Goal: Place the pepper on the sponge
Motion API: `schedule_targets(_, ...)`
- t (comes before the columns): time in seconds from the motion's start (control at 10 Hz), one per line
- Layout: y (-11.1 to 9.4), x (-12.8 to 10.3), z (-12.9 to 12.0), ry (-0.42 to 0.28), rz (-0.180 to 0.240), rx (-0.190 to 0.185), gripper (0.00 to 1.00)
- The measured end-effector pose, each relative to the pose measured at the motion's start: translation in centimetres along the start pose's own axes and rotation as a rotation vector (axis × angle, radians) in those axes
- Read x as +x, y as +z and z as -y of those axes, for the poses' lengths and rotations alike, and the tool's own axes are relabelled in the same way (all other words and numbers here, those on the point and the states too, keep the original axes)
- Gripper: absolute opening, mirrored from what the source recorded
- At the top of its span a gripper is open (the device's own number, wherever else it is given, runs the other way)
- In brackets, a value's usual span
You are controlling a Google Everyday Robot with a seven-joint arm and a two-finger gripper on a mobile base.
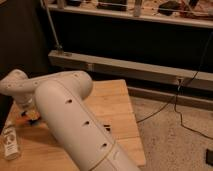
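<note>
Pepper (34, 116) shows only as a small orange patch at the far left of the wooden worktop (117, 107), right under the arm's end. Something dark sits against it, but I can't say whether that's the sponge w/ the pepper already on it, or just shadow & gripper parts. So it fits two readings: the pepper being brought down onto the pad, or the pepper lying there w/ the arm hanging over it.

Gripper (26, 106) is low over that same spot, tucked beneath the rounded wrist joint. The arm's own bulk hides most of it, so spread or pinching, can't tell. I'd guess it's that low b/c a small tapered thing needs setting down from close up, or it'd roll off a soft pad.

White arm (75, 125) runs diagonally from bottom-centre up to the left, covering approx. the middle of the worktop. That's prob. b/c the base is parked at the near edge & has to reach across.

Clear bottle (10, 142) stands upright by the front-left corner, near the working spot. To my eye it's close enough that a wide swing could knock it.

Beyond the worktop there's speckled floor (175, 135) and a grey metal rail (130, 70) along the dark back wall.
</note>
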Motion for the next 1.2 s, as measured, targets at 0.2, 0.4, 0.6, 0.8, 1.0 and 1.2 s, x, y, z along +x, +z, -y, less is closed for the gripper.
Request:
schedule_targets(0.2,0.2,0.1,0.1,0.017,0.002,0.009,0.70)
schedule_targets(0.4,0.4,0.1,0.1,0.018,-0.009,0.018,0.80)
schedule_targets(0.6,0.6,0.2,0.0,0.022,-0.019,0.027,0.80)
schedule_targets(0.8,0.9,0.2,-0.3,0.026,-0.023,0.025,0.80)
schedule_targets(1.0,0.6,0.3,-0.4,0.029,-0.017,0.027,0.80)
schedule_targets(1.2,-0.5,0.3,-0.3,0.028,-0.002,0.040,0.80)
